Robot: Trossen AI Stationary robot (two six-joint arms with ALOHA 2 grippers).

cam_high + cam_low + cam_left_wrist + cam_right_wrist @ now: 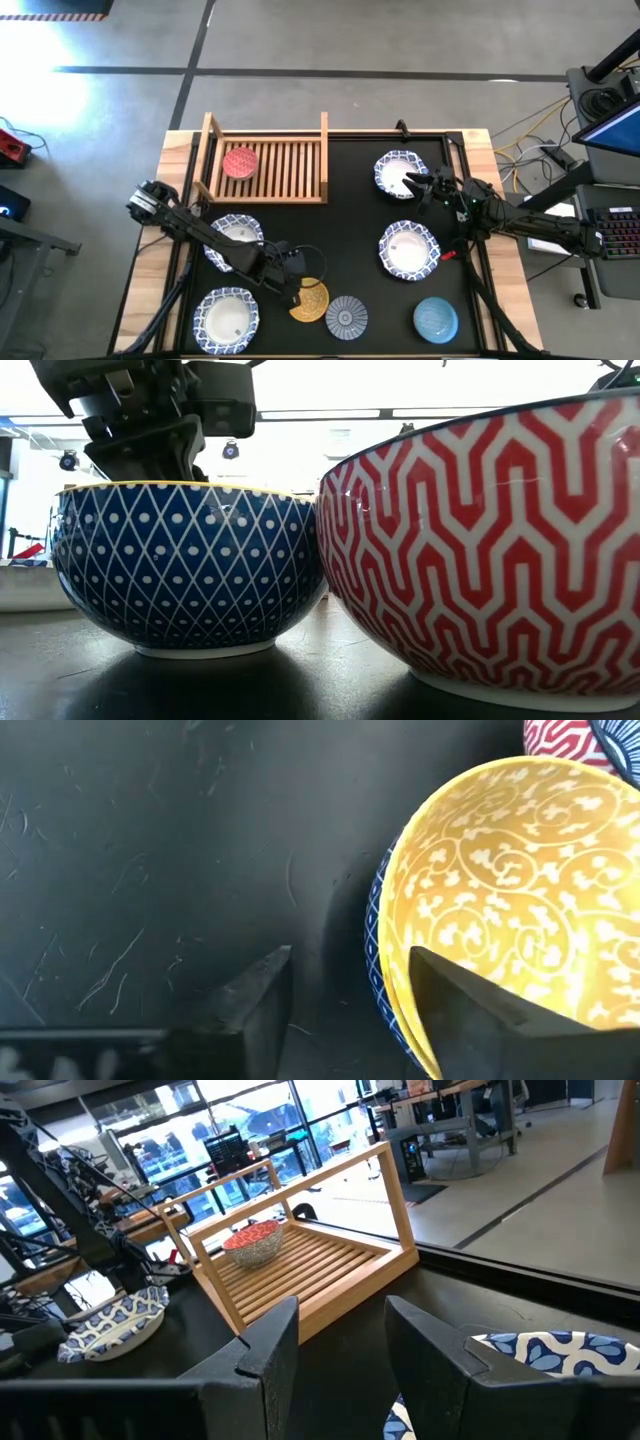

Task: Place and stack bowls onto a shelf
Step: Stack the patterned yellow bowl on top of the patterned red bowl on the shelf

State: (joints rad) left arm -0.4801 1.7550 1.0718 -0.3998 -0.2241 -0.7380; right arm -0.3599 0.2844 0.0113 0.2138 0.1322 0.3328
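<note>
I find my left gripper (291, 287) spread wide astride the yellow bowl's (310, 300) rim for lifting toward the shelf (265, 160), while my right gripper (418, 187) hovers parted over a white bowl (396, 172).

- Four wide white bowls with blue patterned rims: (401, 173), (409, 250), (235, 240), (226, 320)
- Four smaller bowls: red bowl (240, 162), yellow bowl (309, 300), grey-blue radial bowl (346, 316), light blue bowl (436, 320)
- One wooden shelf (290, 170)
- Two arms
</note>
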